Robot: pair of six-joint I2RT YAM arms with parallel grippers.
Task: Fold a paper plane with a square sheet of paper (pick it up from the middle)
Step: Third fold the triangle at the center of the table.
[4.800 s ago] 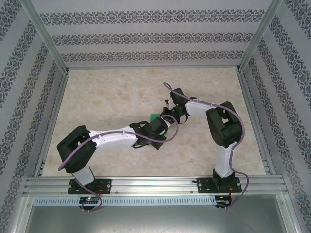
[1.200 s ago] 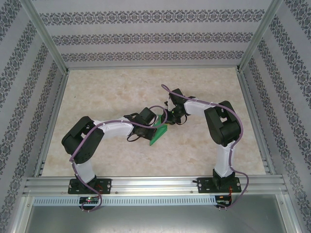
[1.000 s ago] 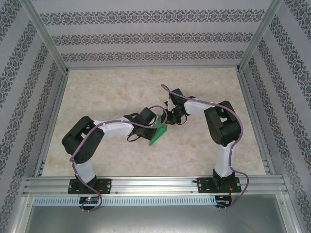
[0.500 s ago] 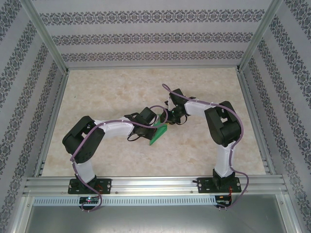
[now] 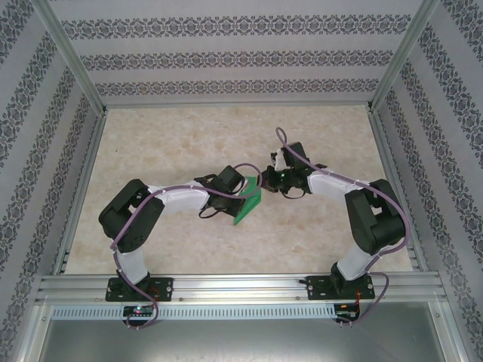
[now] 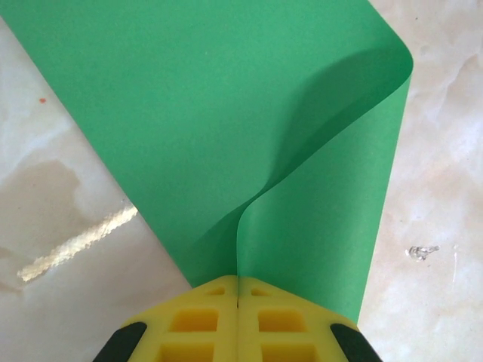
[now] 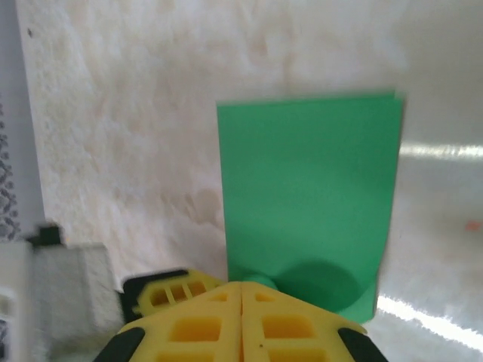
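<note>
At mid-table, the left hand (image 6: 238,285) pinches the green sheet (image 6: 226,113), bent double; right hand (image 7: 241,290) closed nearby.

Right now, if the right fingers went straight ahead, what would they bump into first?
Probably the folded green paper, standing straight ahead of the shut right fingers; how near is unclear.

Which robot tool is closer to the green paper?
Left. The left tool is pinching the green paper itself; the right tool is shut just off to its right, holding nothing.
</note>
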